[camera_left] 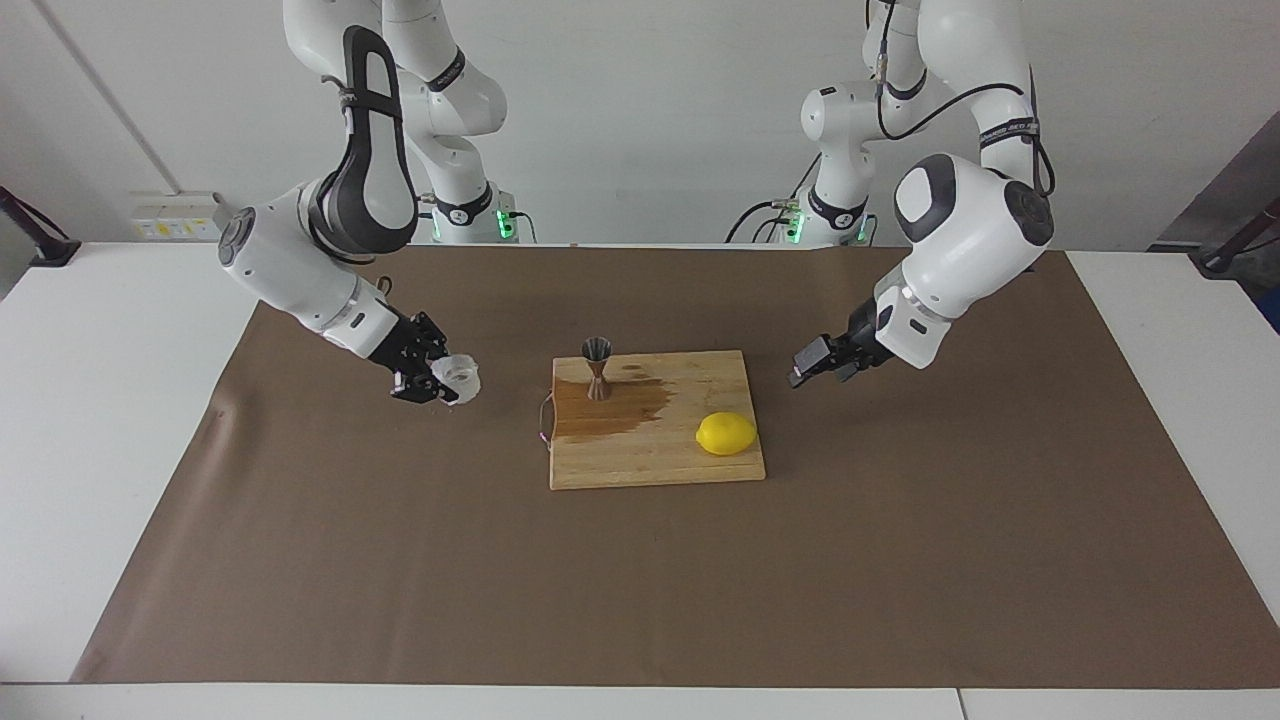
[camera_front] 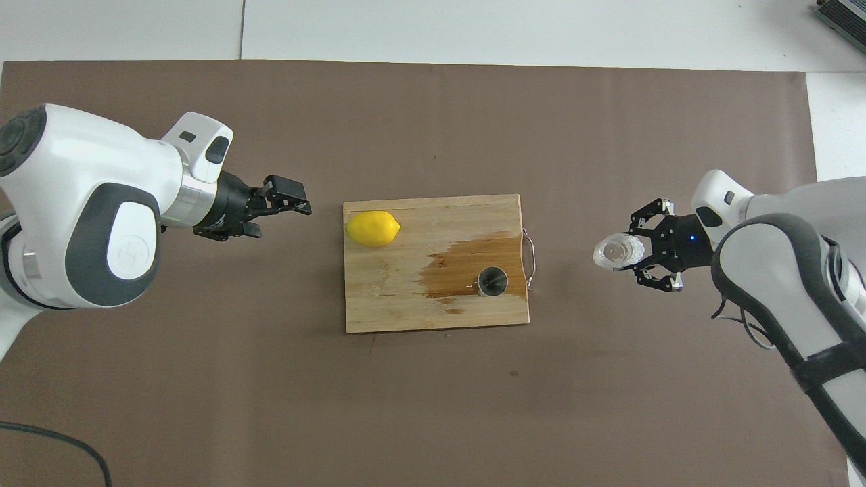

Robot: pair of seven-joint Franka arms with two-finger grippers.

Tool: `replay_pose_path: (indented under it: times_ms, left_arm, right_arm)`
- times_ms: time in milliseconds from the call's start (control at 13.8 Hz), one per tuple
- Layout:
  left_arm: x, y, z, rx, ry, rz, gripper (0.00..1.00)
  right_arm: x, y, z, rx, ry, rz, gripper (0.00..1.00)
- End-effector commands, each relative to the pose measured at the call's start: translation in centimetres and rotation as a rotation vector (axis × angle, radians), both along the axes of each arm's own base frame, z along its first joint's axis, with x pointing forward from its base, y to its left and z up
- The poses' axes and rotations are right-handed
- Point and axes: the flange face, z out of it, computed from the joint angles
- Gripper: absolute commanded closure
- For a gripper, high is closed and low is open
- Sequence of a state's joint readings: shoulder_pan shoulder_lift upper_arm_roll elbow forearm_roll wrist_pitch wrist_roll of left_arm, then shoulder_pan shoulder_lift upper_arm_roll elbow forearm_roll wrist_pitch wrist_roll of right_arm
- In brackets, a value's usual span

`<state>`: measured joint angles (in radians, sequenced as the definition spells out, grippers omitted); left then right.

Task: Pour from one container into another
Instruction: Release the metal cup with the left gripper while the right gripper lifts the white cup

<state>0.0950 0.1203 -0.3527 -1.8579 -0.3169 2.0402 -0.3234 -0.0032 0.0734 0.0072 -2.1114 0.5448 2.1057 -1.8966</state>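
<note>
Although a wet stain already darkens the board (camera_left: 655, 420) around the jigger (camera_left: 598, 368) (some liquid evidently missed), I judge the pour done or nearly so. At the right arm's end, the right pincer (camera_left: 440, 378) grasps the tumbler (camera_left: 461, 378) just above the counter (camera_left: 900, 560), apart from the board. Midway, the jigger stands upright, a lemon (camera_left: 726, 433) nearby. Over the counter at its own end, the left pincer (camera_left: 812, 362) waits, clenched and empty.

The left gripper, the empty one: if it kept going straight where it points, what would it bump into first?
Probably the lemon on the cutting board. The left gripper points toward that end of the board, but it is raised, so it might pass above.
</note>
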Motion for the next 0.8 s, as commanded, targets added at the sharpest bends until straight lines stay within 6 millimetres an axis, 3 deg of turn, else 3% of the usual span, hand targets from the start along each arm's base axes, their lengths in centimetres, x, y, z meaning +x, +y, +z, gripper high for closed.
replay_pose_path:
  times_ms: [0, 218, 436, 727]
  left_arm:
    - [0.2, 0.9, 5.4, 0.114, -0.074, -0.079, 0.00]
    - [-1.6, 1.9, 10.0, 0.149, -0.125, -0.111, 0.00]
    - [-3.7, 2.7, 13.2, 0.262, -0.157, -0.152, 0.00]
    - [-4.3, 6.6, 17.9, 0.278, -0.113, -0.151, 0.00]
  right_arm:
    - [0.6, 3.2, 2.7, -0.094, -0.004, -0.033, 1.00]
    - [0.8, 7.1, 4.4, -0.167, 0.002, -0.067, 1.00]
    - [-0.2, 10.7, 5.7, -0.276, -0.024, -0.050, 1.00]
    - [-1.4, 14.9, 6.4, -0.384, -0.080, -0.017, 1.00]
